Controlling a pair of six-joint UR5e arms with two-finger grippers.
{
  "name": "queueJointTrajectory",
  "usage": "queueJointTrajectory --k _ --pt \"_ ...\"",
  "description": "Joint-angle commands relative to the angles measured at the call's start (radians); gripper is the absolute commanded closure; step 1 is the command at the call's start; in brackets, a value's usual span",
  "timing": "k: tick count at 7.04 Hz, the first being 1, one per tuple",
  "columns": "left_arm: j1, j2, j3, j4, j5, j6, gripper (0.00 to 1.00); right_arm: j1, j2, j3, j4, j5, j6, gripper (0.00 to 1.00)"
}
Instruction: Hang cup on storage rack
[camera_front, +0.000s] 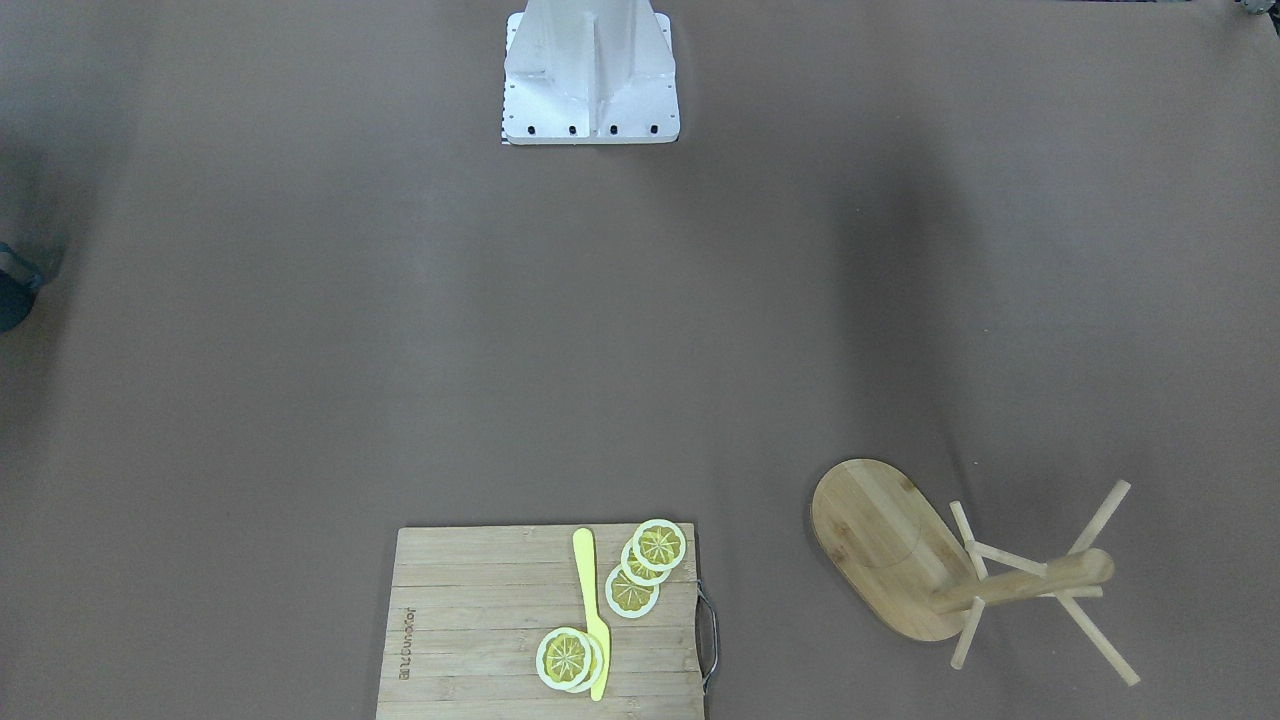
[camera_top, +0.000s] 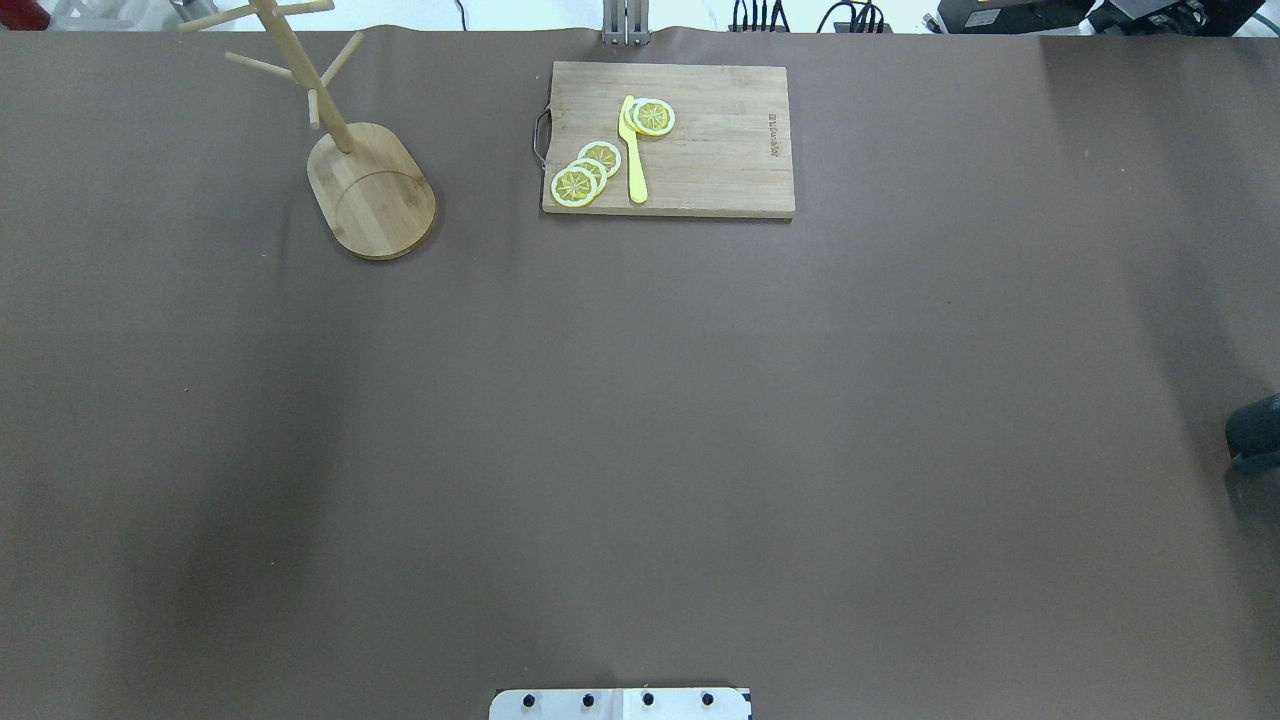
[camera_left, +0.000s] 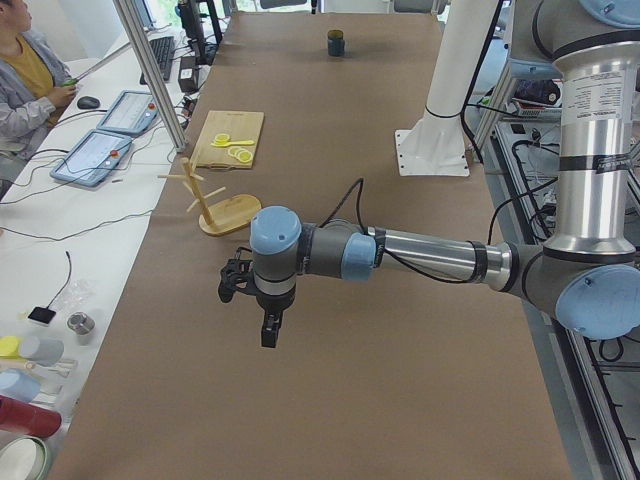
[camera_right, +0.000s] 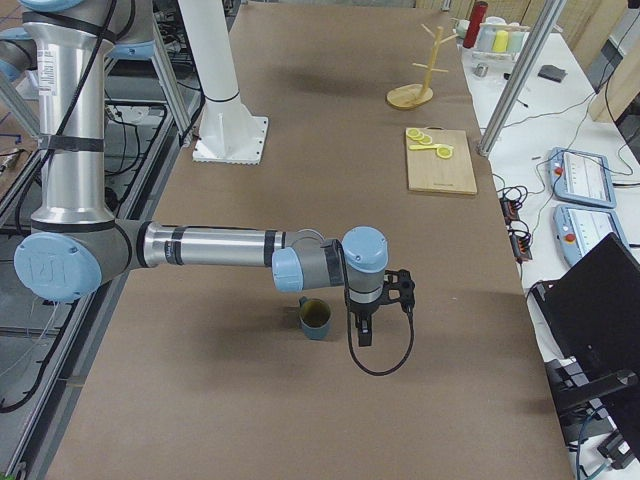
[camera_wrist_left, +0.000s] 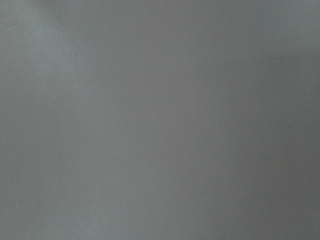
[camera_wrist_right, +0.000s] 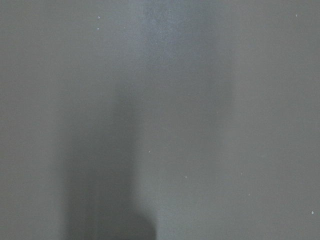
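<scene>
You'll find the cup (camera_right: 315, 317) standing upright on the brown table (camera_top: 640, 450) at the end on the robot's right, mouth up and yellowish inside. In the overhead view it only just shows at the right edge. The right gripper (camera_right: 362, 341) hangs pointing down just beside it, on the side away from the robot's base. It appears only in that one side view, so you cannot tell whether its fingers are apart or together. The rack (camera_top: 372, 195) stands upright well apart from the cup, at the far corner on the robot's left, with nothing on its pegs. The left gripper (camera_left: 270, 341) also points down over bare table, nearer the left end than the rack is. Again only a side view catches it, so its fingers cannot be judged either. Between rack and cup, along the far edge, lies a cutting board (camera_top: 720, 165) with lemon slices (camera_top: 586, 172) and a yellow knife (camera_top: 633, 150) on it. Both wrist cameras give you only a blurred grey surface.
</scene>
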Motion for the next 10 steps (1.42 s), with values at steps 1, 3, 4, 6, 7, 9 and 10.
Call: queueJointTrajectory --k 1,3,4,6,7,9,10 --pt "0.000 -0.001 -0.008 -0.005 -0.002 0.004 0.02 0.000 0.000 -0.004 -0.002 0.002 0.001 0.00" --pt "0.000 0.012 0.008 -0.009 -0.002 0.003 0.02 0.000 0.000 0.005 0.000 0.003 -0.002 0.00" --pt "0.002 0.024 0.008 -0.009 -0.002 0.003 0.02 0.000 0.000 -0.001 0.000 0.002 -0.005 0.00" --pt "0.002 0.041 0.004 -0.011 -0.049 -0.003 0.02 0.000 -0.004 0.002 -0.002 0.023 -0.005 0.00" --pt "0.000 0.041 0.010 -0.008 -0.118 -0.006 0.02 0.000 -0.004 0.004 0.000 0.037 -0.002 0.00" --pt "0.000 0.041 0.002 -0.006 -0.176 -0.055 0.02 -0.009 0.000 0.001 -0.002 0.038 0.004 0.00" --pt "0.002 0.041 0.010 -0.009 -0.178 -0.067 0.02 -0.008 0.000 0.004 0.001 0.052 0.003 0.00"
